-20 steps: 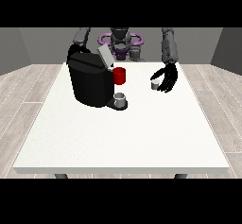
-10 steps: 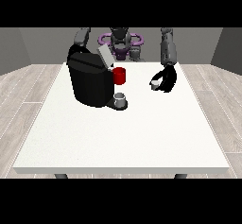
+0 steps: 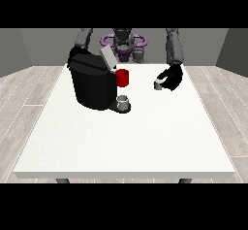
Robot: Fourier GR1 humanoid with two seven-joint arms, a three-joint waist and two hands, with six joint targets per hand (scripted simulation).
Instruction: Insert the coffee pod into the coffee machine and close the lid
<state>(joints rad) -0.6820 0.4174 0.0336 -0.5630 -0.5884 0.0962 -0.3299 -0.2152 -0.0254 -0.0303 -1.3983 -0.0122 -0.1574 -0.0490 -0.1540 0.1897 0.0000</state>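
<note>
The coffee pod, judged small, light and rigid, is clasped at its sides by the robot hand at the view's right.

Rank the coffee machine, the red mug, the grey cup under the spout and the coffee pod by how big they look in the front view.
1. Coffee machine, by far the largest.
2. Red mug.
3. Grey cup, close to the mug; it sits nearer the camera, so that ranking is unsure.
4. Coffee pod, smallest, at the robot hand at the view's right.

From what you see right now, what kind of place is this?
Probably a plain indoor test room: a white table on a wood-plank floor with grey walls, holding a coffee machine, a red mug and a grey cup.
</note>
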